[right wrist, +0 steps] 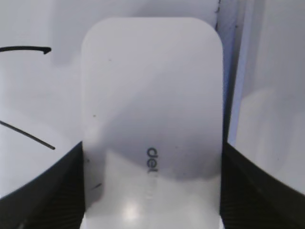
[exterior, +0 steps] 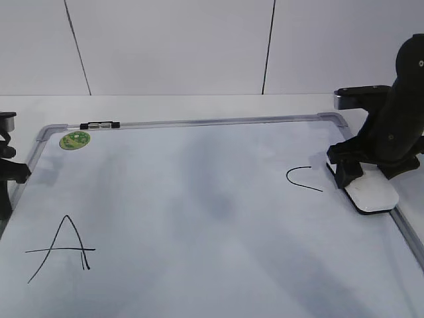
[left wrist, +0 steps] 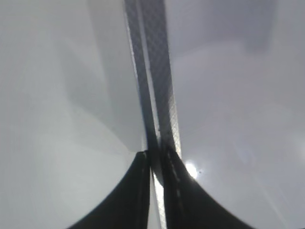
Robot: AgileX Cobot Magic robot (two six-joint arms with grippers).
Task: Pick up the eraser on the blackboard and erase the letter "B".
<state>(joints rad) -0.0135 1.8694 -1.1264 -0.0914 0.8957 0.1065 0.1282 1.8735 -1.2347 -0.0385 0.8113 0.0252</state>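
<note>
The white eraser (exterior: 372, 193) lies flat on the blackboard (exterior: 199, 199) at its right edge. It fills the right wrist view (right wrist: 152, 95), grey lettering up. My right gripper (exterior: 361, 180) (right wrist: 151, 157) is open around the eraser, one finger at each long side. No letter "B" shows anywhere; the middle of the board holds only faint grey smudges. My left gripper (exterior: 13, 172) (left wrist: 155, 160) is shut and empty over the board's left frame (left wrist: 152, 71).
A black "A" (exterior: 63, 248) is at the front left. A black "C" (exterior: 301, 177) is just left of the eraser, and its strokes show in the right wrist view (right wrist: 24, 49). A green sticker (exterior: 74, 140) and a marker (exterior: 99, 124) sit at the back left.
</note>
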